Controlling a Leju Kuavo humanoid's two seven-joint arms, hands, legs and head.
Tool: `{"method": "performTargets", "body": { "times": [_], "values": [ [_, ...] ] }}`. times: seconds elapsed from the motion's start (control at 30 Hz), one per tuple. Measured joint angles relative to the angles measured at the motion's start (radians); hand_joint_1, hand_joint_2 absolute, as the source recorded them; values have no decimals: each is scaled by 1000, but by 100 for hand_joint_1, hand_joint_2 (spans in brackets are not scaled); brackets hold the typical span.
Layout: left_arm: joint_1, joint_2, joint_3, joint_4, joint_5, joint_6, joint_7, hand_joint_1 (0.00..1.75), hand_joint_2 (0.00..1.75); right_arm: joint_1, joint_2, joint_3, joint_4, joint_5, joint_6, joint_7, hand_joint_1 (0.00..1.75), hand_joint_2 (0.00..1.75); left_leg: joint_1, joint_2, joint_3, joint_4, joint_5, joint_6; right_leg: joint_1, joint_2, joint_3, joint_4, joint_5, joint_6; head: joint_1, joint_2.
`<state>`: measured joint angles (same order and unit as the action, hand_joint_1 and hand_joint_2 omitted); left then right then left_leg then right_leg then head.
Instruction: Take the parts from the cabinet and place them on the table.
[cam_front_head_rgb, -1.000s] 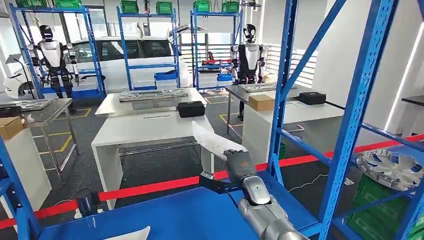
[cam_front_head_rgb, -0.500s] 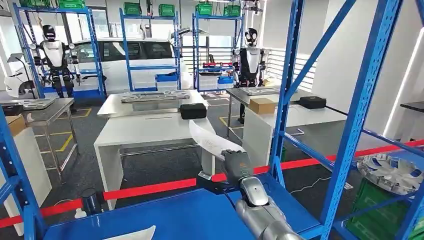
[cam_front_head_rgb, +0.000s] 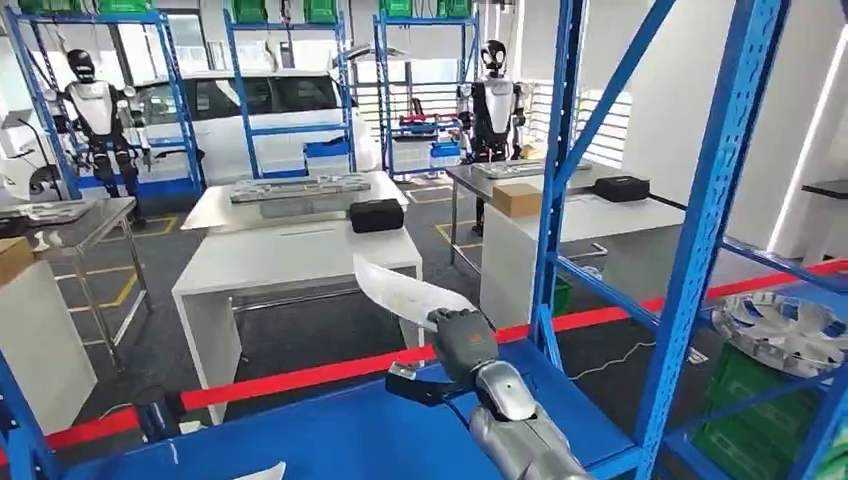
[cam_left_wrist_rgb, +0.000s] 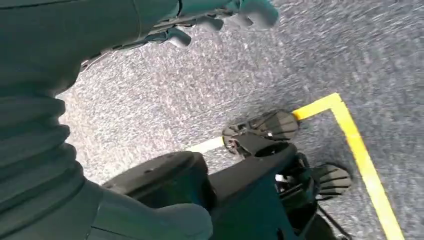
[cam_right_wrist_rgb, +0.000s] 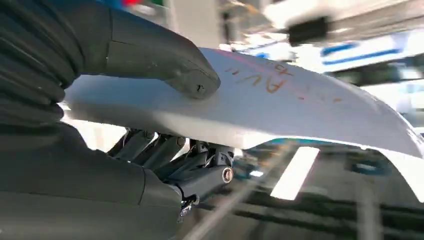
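Above the blue shelf, the right hand grasps a white curved part; the left hand's fingers hang loose, released.

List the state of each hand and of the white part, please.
right hand: grips the white part, thumb on top, fingers beneath
white part: held up above the blue shelf, not yet on a table
left hand: hanging over the floor, holding nothing
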<state>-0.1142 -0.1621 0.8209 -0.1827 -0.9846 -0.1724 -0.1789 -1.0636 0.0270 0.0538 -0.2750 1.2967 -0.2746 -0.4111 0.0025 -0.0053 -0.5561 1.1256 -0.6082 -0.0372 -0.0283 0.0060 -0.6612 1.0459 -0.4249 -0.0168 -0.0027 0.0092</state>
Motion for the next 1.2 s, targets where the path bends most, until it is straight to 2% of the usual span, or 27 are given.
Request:
{"method": "performTargets", "body": {
  "times": [0.07,0.1,0.13,0.17,0.23,0.27,0.37,0.4,0.43,0.47,0.53,0.6,0.63,0.67,0.73,0.77,0.8,0.83,0.9,0.93,0.97,1.0,1.07,1.1,1.13,1.17,1.2],
  "values": [
    [-2,0,1,0,-3,0,5,0,175,24,17,0,0,-7,-13,-46,175,175,3,0,-92,160,-57,-7,1,-2,1,0,-2,-3,-1,0],
    [0,0,1,0,-4,0,7,0,175,38,24,0,0,-8,-18,-63,175,175,4,0,-122,200,-58,-8,1,-2,1,0,-2,-3,-1,0],
    [3,0,2,0,-7,0,10,0,175,53,32,0,-1,-8,-26,-87,175,175,5,0,-127,191,-31,-8,1,-2,2,0,-2,-3,-2,0],
    [4,1,2,0,-7,0,9,0,175,64,37,0,-1,-9,-32,-109,175,175,5,0,-112,138,15,-7,0,-2,2,1,-2,-2,-1,0],
    [3,5,2,0,-7,0,6,0,175,75,51,3,-5,-13,-41,-148,175,175,7,1,-39,-36,113,-5,-2,-2,2,4,-2,1,-2,0],
    [2,5,2,0,-7,-1,4,0,175,77,56,5,-7,-17,-44,-161,175,175,6,1,-20,-83,108,-4,1,-1,1,5,-1,7,-3,0],
    [3,5,3,0,-7,-10,4,0,175,87,62,8,-11,-20,-51,-184,175,175,1,-4,-19,-87,119,14,4,1,1,-2,11,30,1,0],
    [5,6,3,0,-6,-10,3,0,175,91,64,12,-12,-23,-52,-187,175,175,-1,-6,-20,-89,124,21,2,1,2,-7,16,38,1,0],
    [6,6,3,0,-7,-10,2,0,175,96,64,15,-12,-29,-53,-191,175,175,6,-4,-20,-99,135,36,-2,0,-3,-3,10,43,0,0],
    [6,6,3,0,-8,-11,2,0,175,100,64,16,-14,-32,-55,-192,175,175,5,-2,-23,-100,141,44,1,-2,-11,25,-22,45,3,0],
    [5,6,3,0,-9,-12,-1,0,175,104,66,22,-14,-36,-56,-193,175,175,3,-2,-35,-99,148,54,3,-2,-63,161,-112,47,7,0],
    [7,7,3,0,-10,-13,-1,0,175,114,66,25,-14,-40,-55,-197,175,175,-2,-2,-47,-97,155,58,6,-2,-108,293,-168,47,7,0],
    [8,7,3,0,-11,-13,-1,0,175,119,66,25,-14,-42,-54,-201,175,175,-4,-2,-54,-95,160,58,8,-2,-102,299,-163,43,8,0],
    [8,7,3,0,-11,-13,0,0,175,122,66,27,-14,-44,-54,-206,175,175,-6,-3,-59,-94,163,58,11,-2,-70,258,-138,38,8,0],
    [8,7,3,0,-14,-16,3,0,175,121,68,35,-16,-54,-53,-217,175,175,-10,-4,-66,-90,169,54,19,-2,46,80,-75,21,9,0],
    [8,6,3,0,-15,-17,4,0,175,121,70,36,-21,-58,-53,-223,175,175,-10,-3,-67,-89,171,51,25,-2,90,1,-87,8,8,0],
    [7,6,3,0,-16,-17,6,0,175,123,72,37,-24,-61,-53,-228,175,175,-13,-3,-70,-89,176,44,30,-7,95,10,-70,8,5,0],
    [7,6,3,0,-20,-17,10,0,175,123,73,38,-24,-63,-53,-230,175,175,-10,-2,-69,-89,178,40,35,-5,87,5,-65,5,10,0],
    [7,5,3,0,-22,-17,14,0,175,123,76,38,-25,-69,-52,-236,175,175,-8,-3,-71,-95,189,26,37,-4,86,-5,-64,-4,7,0],
    [8,7,4,0,-24,-16,15,0,175,124,76,38,-25,-71,-52,-242,175,175,-14,-3,-76,-94,191,19,26,-6,85,-18,-52,-11,7,0],
    [10,8,4,0,-24,-16,17,0,175,125,80,39,-25,-71,-52,-245,175,175,-10,-2,-87,-80,165,14,22,-9,81,-25,-41,-18,7,0],
    [9,8,4,0,-24,-15,19,0,175,125,82,39,-25,-71,-52,-245,175,175,-8,-2,-104,-33,114,9,19,-9,72,-26,-32,-26,3,0],
    [8,8,5,0,-24,-15,21,0,175,131,85,39,-25,-72,-52,-245,175,175,1,-1,-148,110,22,-4,19,-9,52,-26,-19,-25,1,0],
    [8,9,5,0,-24,-15,21,0,175,136,85,39,-25,-72,-52,-245,175,175,4,-1,-162,171,-3,-9,19,-10,42,-25,-11,-23,0,0],
    [9,9,5,0,-24,-15,22,0,175,141,86,39,-25,-72,-52,-246,175,175,7,-1,-159,193,-1,-13,18,-11,33,-24,-4,-21,0,0],
    [9,9,5,0,-24,-14,24,0,175,145,86,40,-25,-74,-52,-248,175,175,10,-1,-134,172,26,-16,16,-12,22,-23,3,-17,-1,0],
    [8,10,5,0,-24,-10,27,0,175,146,86,40,-25,-77,-51,-254,175,175,12,0,-88,107,64,-19,13,-12,10,-19,10,-12,0,0]
  ]
}}
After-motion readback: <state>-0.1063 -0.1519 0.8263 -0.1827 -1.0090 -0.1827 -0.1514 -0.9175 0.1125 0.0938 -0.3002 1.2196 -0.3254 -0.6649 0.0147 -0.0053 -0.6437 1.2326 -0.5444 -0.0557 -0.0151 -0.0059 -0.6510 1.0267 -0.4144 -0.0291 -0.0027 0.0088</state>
